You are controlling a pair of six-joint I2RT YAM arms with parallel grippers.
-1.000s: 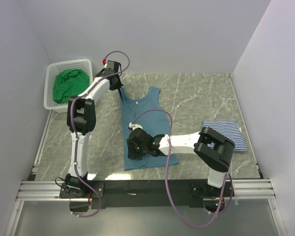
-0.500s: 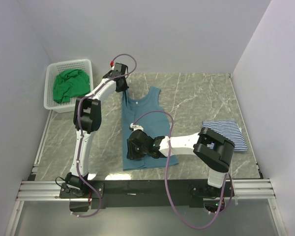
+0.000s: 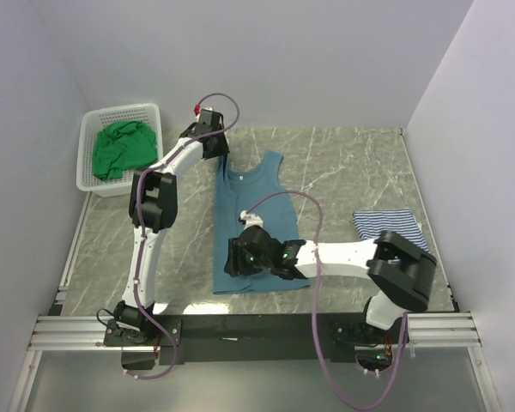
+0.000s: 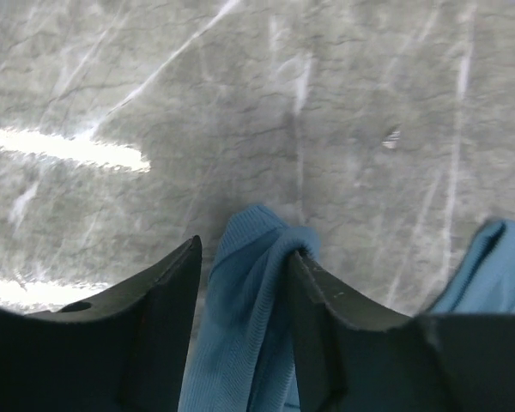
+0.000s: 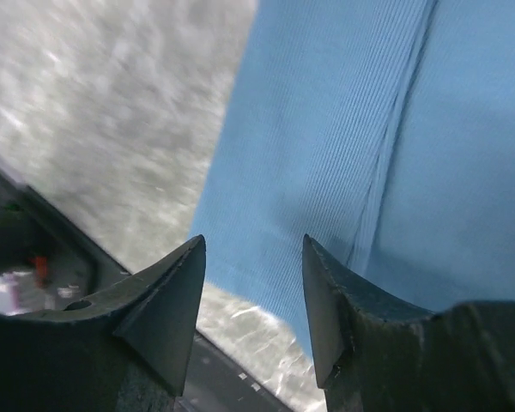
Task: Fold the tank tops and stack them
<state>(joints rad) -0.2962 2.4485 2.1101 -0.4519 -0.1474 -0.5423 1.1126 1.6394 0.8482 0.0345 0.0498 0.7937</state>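
The teal-blue tank top (image 3: 262,223) lies spread flat in the middle of the table, straps pointing away from me. My left gripper (image 3: 216,148) is at its far left strap (image 4: 240,292); the jaws stand open, and the strap lies loose between the fingers, leaning on the right one. My right gripper (image 3: 232,260) hovers open over the top's near left hem (image 5: 326,154) with nothing between its fingers. The folded striped tank top (image 3: 386,221) sits at the right, partly covered by my right arm. The green tank top (image 3: 118,148) lies bunched in the basket.
A white lattice basket (image 3: 124,112) stands at the far left corner, inside the table's left edge strip. Pale walls enclose the table on three sides. The black rail (image 5: 34,257) at the near edge lies just below the teal top's hem.
My left gripper has opened and let go of the teal strap. The right gripper has opened wider, and the right arm's elbow has swung to the right, covering more of the striped top.
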